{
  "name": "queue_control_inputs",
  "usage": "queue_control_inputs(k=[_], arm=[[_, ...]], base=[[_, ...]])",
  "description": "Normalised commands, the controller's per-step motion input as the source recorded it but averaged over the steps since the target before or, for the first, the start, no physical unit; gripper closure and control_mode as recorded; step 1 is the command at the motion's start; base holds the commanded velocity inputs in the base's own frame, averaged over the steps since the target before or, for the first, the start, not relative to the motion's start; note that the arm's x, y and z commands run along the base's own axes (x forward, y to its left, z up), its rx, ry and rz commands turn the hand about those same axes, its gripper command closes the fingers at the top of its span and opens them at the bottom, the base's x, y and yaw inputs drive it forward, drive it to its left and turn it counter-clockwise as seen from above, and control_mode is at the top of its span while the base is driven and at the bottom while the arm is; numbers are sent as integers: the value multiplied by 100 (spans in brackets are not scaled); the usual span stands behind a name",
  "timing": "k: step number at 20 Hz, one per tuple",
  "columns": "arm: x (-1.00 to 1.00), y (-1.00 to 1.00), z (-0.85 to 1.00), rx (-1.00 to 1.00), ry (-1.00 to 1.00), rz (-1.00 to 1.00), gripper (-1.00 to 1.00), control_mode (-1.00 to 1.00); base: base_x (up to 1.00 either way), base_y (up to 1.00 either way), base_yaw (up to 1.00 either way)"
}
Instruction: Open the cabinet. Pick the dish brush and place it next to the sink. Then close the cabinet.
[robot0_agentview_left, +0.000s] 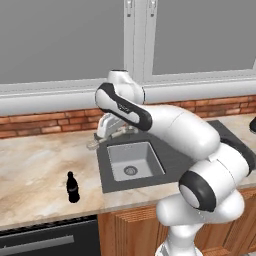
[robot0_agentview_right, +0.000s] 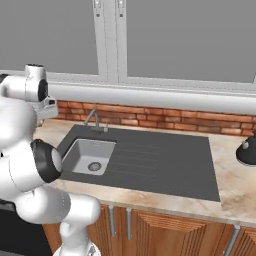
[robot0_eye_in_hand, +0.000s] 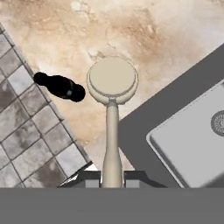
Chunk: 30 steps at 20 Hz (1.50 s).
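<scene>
The hand (robot0_eye_in_hand: 112, 178) is pinching the dish brush (robot0_eye_in_hand: 112, 94) by the low end of its handle, its 2 dark tips pressed against the stem on either side. The brush hangs out ahead of the hand, above the desk (robot0_eye_in_hand: 131, 30), its round head over the marbled top just beside the dark sink surround (robot0_eye_in_hand: 175, 92). In the left base view the hand (robot0_agentview_left: 102, 131) sits low at the sink's back left corner, by the faucet.

The step in hand looks like the placing. To do it well, I would lower until the brush head is close to the stone, keep it on the bare patch between the black bottle (robot0_eye_in_hand: 60, 85) and the sink edge, then part the tips. Letting go from height could make the round head roll or bounce toward the basin (robot0_eye_in_hand: 192, 140), so a low release is safer. The bottle stands near and upright in the left base view (robot0_agentview_left: 73, 187); the wrist should not sweep into it when pulling away. The cabinet remains to be shut afterwards.

The brush is pale beige, matte, with a flat disc head ringed by a raised lip and a slim stem that widens toward the grip. The desk is mottled cream and rust stone, smooth. The surround is flat dark grey; the basin a lighter grey square with rounded corners and a round drain
</scene>
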Motion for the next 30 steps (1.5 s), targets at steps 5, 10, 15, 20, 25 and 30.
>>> queue_control_inputs(k=[5, 10, 15, 20, 25, 30], arm=[[50, 44, -41, 0, 1, 7, 100, -100], [42, 39, -34, 0, 0, 3, 100, -100], [48, 33, -33, 0, 0, 0, 100, -100], [19, 23, -39, 0, 0, 0, 100, -100], [11, 23, -34, -2, 0, 0, 100, -100], [3, 9, -37, -2, 0, 0, 100, -100]], base=[[0, 0, 0], [0, 0, 0], [0, 0, 0], [0, 0, 0], [0, 0, 0], [0, 0, 0]])
